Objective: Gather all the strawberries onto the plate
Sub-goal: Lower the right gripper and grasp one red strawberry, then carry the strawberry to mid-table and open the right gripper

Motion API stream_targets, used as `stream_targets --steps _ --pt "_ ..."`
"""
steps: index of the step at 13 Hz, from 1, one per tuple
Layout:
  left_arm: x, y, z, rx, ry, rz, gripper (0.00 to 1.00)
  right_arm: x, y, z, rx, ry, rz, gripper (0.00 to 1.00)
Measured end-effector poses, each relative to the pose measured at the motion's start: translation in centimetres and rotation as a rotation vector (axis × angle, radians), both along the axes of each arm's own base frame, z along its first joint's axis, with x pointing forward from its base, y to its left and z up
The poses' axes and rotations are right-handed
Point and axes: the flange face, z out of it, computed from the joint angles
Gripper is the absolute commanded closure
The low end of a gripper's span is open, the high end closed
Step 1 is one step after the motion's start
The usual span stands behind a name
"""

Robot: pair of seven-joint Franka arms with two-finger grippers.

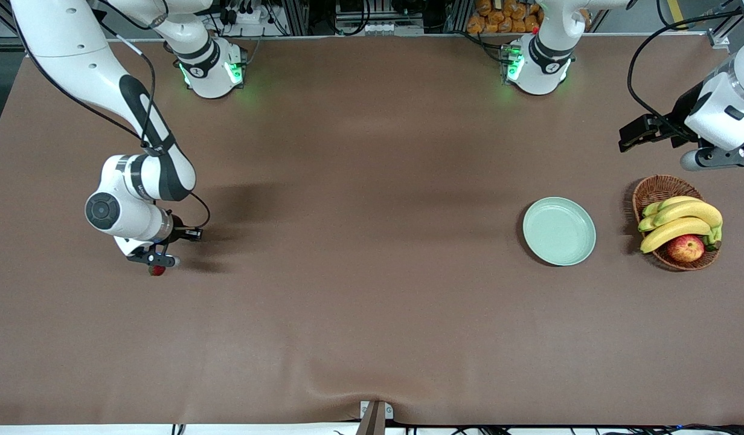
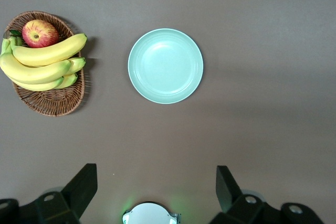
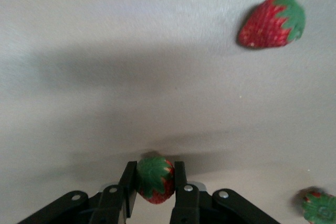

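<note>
My right gripper [image 1: 156,262] is low at the right arm's end of the table, shut on a strawberry [image 3: 155,181] whose green top faces the wrist camera; that berry is hidden by the hand in the front view. Two more strawberries lie loose on the cloth close by, one [image 3: 272,20] whole in the right wrist view and one [image 3: 319,207] at that view's edge. The mint-green plate [image 1: 559,231] sits with nothing in it toward the left arm's end. Well above the table near the plate [image 2: 165,65], my left gripper [image 2: 155,187] waits open.
A brown wicker basket [image 1: 650,188] holding bananas [image 1: 680,219] and a red-yellow apple [image 1: 686,248] stands beside the plate at the left arm's end. Brown cloth covers the whole table. The right arm's elbow [image 1: 136,199] hangs over the spot where it works.
</note>
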Motion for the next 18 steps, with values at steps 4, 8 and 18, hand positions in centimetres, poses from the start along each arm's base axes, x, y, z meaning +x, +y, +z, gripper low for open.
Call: stream_targets --steps 4,8,18 --pt "-0.1 0.0 0.0 0.0 0.001 0.0 0.0 2.2 2.8 7.5 0.014 -0.125 0.046 1.0" --pt "-0.1 0.0 -0.1 0.0 0.003 0.0 0.0 4.8 10.8 14.8 0.039 -0.246 0.104 1.0" --pt "-0.1 0.0 -0.2 0.001 0.005 0.0 0.0 5.2 33.1 15.7 0.108 -0.324 0.179 1.0"
